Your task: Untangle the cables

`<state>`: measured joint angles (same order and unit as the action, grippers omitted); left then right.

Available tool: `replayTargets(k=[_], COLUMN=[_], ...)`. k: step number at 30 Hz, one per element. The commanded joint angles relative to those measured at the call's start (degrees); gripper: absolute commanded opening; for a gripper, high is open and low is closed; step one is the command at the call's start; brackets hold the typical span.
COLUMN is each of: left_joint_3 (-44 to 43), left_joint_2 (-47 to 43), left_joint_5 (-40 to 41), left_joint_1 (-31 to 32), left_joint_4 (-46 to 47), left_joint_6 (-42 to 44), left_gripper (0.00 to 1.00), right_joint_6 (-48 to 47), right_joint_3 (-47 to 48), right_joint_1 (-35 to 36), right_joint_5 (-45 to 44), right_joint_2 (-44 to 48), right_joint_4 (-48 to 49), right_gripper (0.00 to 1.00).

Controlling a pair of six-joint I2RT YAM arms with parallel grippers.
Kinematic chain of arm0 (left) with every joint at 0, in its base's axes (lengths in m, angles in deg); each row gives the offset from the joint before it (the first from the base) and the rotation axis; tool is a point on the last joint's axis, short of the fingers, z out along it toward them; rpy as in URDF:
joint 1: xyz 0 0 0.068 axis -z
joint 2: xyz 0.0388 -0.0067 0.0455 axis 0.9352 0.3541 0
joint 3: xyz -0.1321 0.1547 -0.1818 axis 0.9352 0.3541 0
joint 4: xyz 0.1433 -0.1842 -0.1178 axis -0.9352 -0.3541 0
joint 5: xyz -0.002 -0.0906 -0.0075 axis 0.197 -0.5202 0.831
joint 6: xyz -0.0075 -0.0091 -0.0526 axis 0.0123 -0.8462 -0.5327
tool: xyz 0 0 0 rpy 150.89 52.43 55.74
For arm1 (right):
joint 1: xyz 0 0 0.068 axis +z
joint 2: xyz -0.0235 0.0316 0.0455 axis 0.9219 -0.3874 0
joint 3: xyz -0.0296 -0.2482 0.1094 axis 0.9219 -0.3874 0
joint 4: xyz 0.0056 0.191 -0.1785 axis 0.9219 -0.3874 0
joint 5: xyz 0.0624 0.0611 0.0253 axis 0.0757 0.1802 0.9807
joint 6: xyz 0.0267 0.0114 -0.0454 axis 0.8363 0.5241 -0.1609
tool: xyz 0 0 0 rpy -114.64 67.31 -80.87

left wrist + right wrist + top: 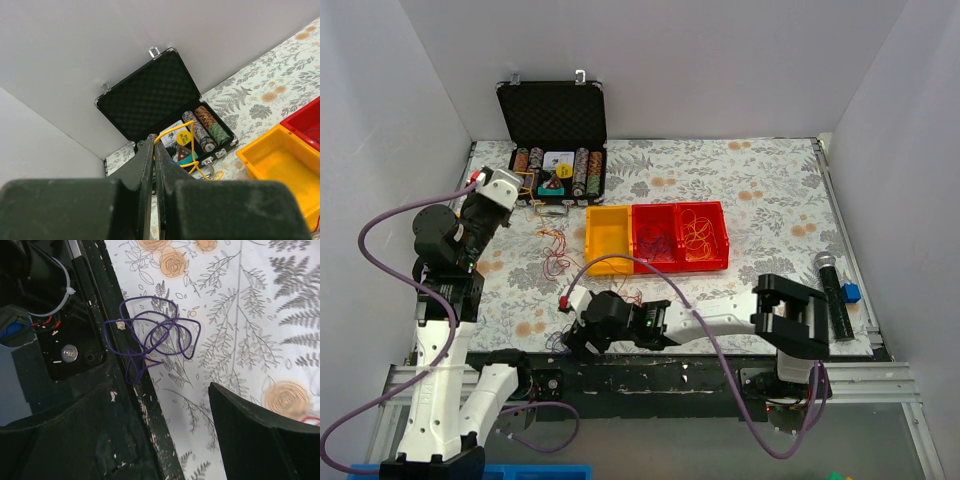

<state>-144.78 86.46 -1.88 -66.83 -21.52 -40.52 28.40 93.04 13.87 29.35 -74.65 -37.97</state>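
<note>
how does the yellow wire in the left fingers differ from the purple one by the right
The thin yellow wire is pinched in the shut left fingers, lifted; the thin purple wire lies loose at the edge of the table, right fingers open, not touching it. Yellow makes one arc; purple, several crossing loops. Both are thin.

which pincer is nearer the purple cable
Right. The right pincer is open just short of the purple cable; the left pincer is far off by the chip case, holding a yellow cable.
</note>
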Motion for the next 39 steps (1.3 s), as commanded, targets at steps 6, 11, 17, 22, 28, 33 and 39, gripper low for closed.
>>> replayTargets(k=[6, 11, 17, 22, 28, 33, 39], left_joint_3=[-1.78, -2.04, -2.13, -1.60, -2.04, -1.87, -1.86], left_joint_2=[-1.28, -1.28, -1.19, -1.45, -1.63, -2.33, -3.65], left_joint_5=[2.99, 3.08, 3.17, 2.99, 2.29, 1.23, -2.45], left_joint_1=[-0.06, -0.15, -0.15, -0.15, -0.15, -0.15, -0.15], left_joint_4=[-3.16, -3.34, -3.51, -3.60, -3.95, -4.74, -6.85], left_joint_6=[-0.67, -0.59, -0.24, 0.29, 0.20, 0.20, -0.06], left_gripper=[0.00, 0.00, 0.00, 0.00, 0.00, 0.00, 0.00], right_joint_6=[-3.23, -2.01, -2.88, -5.42, -8.32, -9.74, -10.97], right_joint_3=[8.60, 8.96, 7.38, 6.32, 5.27, 4.30, 5.26], right_joint_1=[0.31, 0.31, 0.05, -2.85, -11.80, -19.45, -26.31], right_joint_5=[1.92, 2.27, -1.50, -3.70, -4.59, -3.45, -5.38], right_joint_2=[-11.16, -13.37, -7.94, 3.66, 15.36, 21.25, 23.46], right_joint_4=[4.32, 5.47, 4.42, 0.91, -3.05, -4.90, -6.66], right_gripper=[0.79, 0.17, 0.01, 0.01, 0.01, 0.01, 0.01])
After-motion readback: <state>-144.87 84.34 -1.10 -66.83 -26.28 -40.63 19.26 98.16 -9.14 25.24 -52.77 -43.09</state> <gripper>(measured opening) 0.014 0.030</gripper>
